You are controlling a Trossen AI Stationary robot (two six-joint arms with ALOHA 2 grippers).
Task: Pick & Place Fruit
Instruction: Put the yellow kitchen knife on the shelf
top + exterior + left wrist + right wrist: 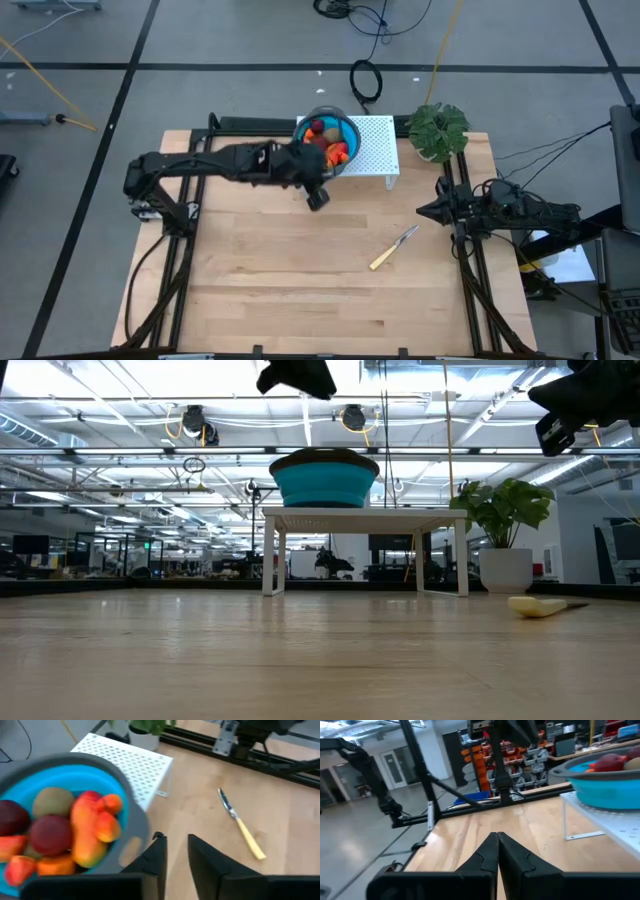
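The fruit (65,832) all lies in the blue bowl (347,128), just beside and slightly beyond the left gripper (175,851), whose fingers stand a narrow gap apart with nothing between them. In the left wrist view I count 1 long red-orange-yellow piece, at least 1 brownish-green oval, 2 dark red balls and a few small orange-red bits, piled together. No fruit shows on the table (300,270), so the placing looks finished or nearly so; what seems left is for the arm to pull clear. The right gripper (497,851) is closed and empty, waiting well off to the far side of the bowl. The bowl sits on a white perforated stand (375,140); to its right are a potted plant (438,128) and a yellow-handled knife (393,247) on pale wood planks. Behind is a bright open workshop with ceiling lights and shelving.
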